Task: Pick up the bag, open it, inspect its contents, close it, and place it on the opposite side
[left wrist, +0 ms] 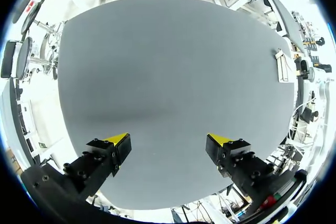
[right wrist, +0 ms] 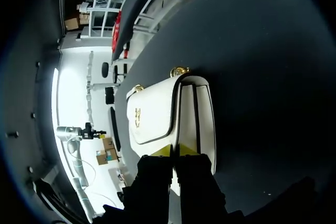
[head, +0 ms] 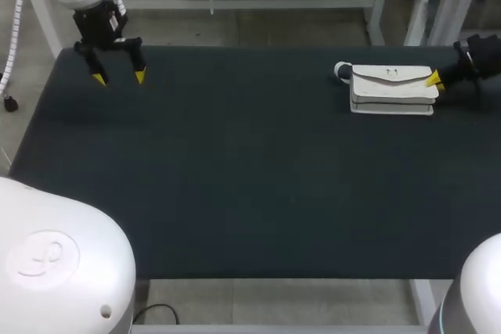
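A white handbag (head: 391,90) with a front flap and gold hardware lies flat on the dark table (head: 235,185) at the far right. My right gripper (head: 433,80) is at the bag's right end, low over the table. In the right wrist view the bag (right wrist: 168,114) stretches straight ahead of that gripper (right wrist: 174,151), whose yellow tips stand shut together against the bag's near end; whether they pinch any part of it is not visible. My left gripper (head: 118,77) hangs open above the far left corner, holding nothing. From the left wrist view the bag (left wrist: 285,66) is far off, across the table from the gripper (left wrist: 168,142).
A small rounded white-and-dark part (head: 342,72) pokes out at the bag's left end. The table's far edge (head: 235,47) runs just behind the bag and both grippers. Nothing else lies on the table top.
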Motion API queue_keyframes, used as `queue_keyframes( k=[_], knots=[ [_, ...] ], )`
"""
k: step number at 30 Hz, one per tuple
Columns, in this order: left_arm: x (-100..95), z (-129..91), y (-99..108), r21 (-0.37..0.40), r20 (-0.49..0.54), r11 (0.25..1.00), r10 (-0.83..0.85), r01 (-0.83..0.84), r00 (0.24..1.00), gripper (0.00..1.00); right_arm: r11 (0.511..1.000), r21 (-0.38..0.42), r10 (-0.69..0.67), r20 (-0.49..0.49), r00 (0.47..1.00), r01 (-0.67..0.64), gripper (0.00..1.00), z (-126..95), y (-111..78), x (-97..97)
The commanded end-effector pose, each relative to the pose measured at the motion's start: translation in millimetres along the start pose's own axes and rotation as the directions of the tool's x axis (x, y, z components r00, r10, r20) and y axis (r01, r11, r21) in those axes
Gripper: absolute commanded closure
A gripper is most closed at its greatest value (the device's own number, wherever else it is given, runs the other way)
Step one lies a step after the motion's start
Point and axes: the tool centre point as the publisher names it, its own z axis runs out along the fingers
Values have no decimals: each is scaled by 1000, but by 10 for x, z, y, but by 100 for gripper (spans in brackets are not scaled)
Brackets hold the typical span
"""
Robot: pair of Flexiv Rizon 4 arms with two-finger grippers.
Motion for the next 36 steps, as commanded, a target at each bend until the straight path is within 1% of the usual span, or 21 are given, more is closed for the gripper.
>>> queue_keyframes(
  k=[1,4,6,11,13,15,18,27,32,36],
  knots=[
    [20,-8,59,13,14,1000,1,-2,1000,0,997,76,3,-53,999,2,100,-225,249,-157],
    [13,-21,71,17,28,1000,1,-2,1000,0,997,77,-5,-59,998,9,100,-326,334,-202],
    [12,-29,79,18,27,1000,0,0,1000,0,998,64,-8,-44,999,11,100,-368,406,-232],
    [6,-40,89,25,39,1000,-1,0,999,0,998,59,-13,-46,999,16,100,-483,563,-320],
    [5,-41,90,25,42,1000,1,-2,999,0,998,58,-8,-61,998,11,100,-548,645,-375],
    [-3,-40,91,25,46,1000,2,-3,999,0,999,48,-3,-46,999,5,100,-588,732,-423],
    [-19,-42,88,22,53,1000,3,-4,999,0,999,50,-8,-35,999,10,100,-630,814,-459],
    [-51,-78,92,28,69,1000,5,-7,998,0,998,60,-32,-28,999,34,100,-782,971,-529],
    [-51,-78,92,28,69,1000,5,-7,998,0,997,61,-32,-54,998,36,100,-912,1066,-567],
    [-51,-78,92,28,69,1000,5,-7,998,0,997,71,-38,-50,998,41,100,-985,1128,-601]
  ],
)
